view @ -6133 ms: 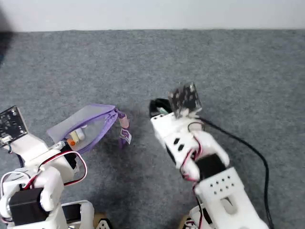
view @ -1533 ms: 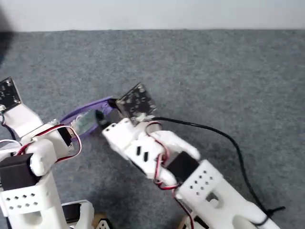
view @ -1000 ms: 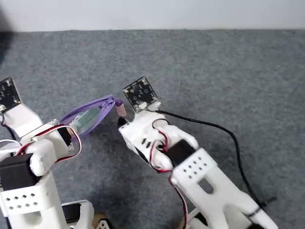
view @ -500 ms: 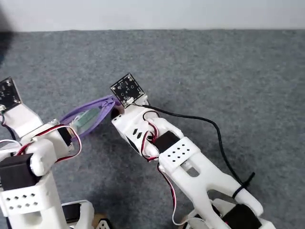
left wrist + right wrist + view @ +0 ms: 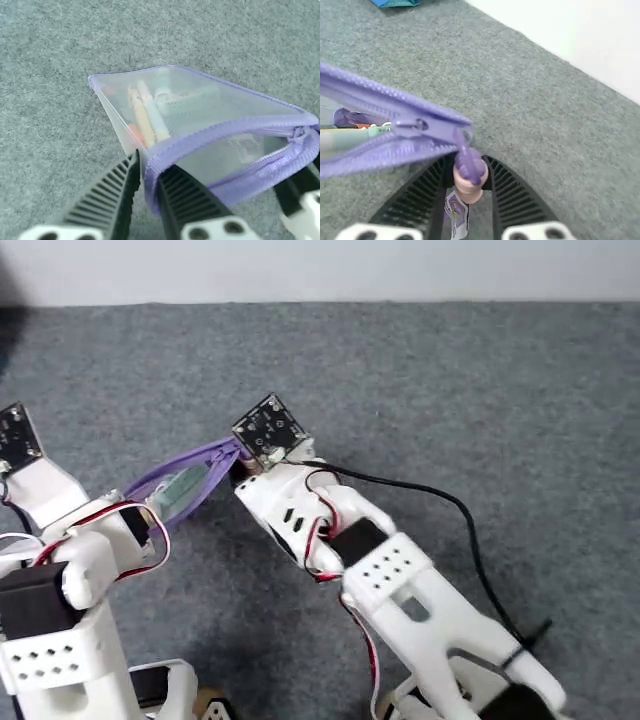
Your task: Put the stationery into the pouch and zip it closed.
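We see the purple-trimmed mesh pouch [image 5: 185, 485] near the left of the grey carpeted table [image 5: 470, 390], strung between the two grippers. Through its clear side, in the left wrist view, the pouch [image 5: 200, 125] shows several pens [image 5: 142, 115] lying side by side inside. Its zip stands partly open, the two purple tapes parted along most of the mouth.

The left gripper [image 5: 148, 167] pinches one end of the pouch, its ribbed fingers pressed together on the purple edging. At the other end the zipper pull [image 5: 467, 167] hangs from the slider, with a pale bead below it. The right gripper [image 5: 466, 165] has its fingers narrowed on that pull, one on each side.

From above, the right gripper [image 5: 240, 475] meets the pouch's tip, and a black cable [image 5: 440, 505] trails from its arm. A blue object [image 5: 395, 2] lies farther off on the carpet, and a white wall [image 5: 320, 270] borders the table.
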Available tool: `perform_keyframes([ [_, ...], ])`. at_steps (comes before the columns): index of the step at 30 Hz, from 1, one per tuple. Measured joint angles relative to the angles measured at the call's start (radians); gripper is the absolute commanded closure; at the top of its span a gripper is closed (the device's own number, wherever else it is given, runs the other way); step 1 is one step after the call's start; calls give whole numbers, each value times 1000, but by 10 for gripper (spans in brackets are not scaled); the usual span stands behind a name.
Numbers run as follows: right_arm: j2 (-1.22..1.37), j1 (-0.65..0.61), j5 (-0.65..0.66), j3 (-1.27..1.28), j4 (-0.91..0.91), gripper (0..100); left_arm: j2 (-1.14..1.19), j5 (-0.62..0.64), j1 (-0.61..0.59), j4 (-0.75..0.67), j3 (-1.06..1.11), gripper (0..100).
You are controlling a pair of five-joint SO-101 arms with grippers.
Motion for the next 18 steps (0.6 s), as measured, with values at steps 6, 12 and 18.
perform_keyframes([
  [6,-206,23,2,0,158,991,0,-21,11,0,0,957],
  [12,-388,26,49,0,279,991,-32,-58,48,2,0,772],
  [18,-460,31,83,0,338,991,-209,-64,186,2,-31,678],
])
